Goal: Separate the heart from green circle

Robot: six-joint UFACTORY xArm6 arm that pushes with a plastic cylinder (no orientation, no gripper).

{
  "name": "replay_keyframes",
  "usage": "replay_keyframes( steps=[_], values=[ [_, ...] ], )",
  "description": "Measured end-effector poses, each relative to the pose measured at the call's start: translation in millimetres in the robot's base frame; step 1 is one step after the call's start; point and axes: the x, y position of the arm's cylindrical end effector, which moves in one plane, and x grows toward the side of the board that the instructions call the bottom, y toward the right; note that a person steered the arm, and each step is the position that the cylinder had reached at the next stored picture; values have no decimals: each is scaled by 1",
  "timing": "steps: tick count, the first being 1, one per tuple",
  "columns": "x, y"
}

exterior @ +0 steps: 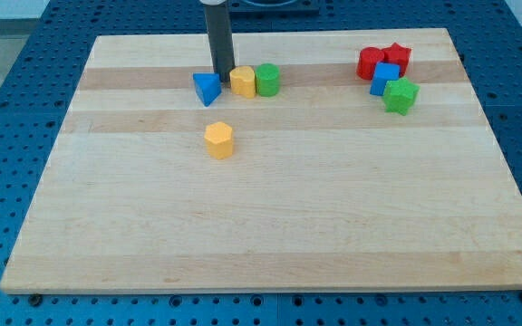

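Note:
A yellow heart block [243, 81] lies near the view's top, left of centre, touching the green circle block [267, 79] on its right. My tip [222, 84] stands just left of the yellow heart, between it and a blue triangle block [207, 88]. The rod rises straight up out of the view's top.
A yellow hexagon block [219, 139] lies below the heart. At the view's top right sits a cluster: a red block [370, 62], a red star [397, 57], a blue cube [385, 78] and a green star [401, 95]. The wooden board [270, 217] ends on blue perforated table.

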Motion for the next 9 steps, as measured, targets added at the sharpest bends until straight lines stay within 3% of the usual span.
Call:
replay_keyframes(
  steps=[4, 7, 9],
  values=[
    [-10, 26],
    [25, 55],
    [25, 75]
  ],
)
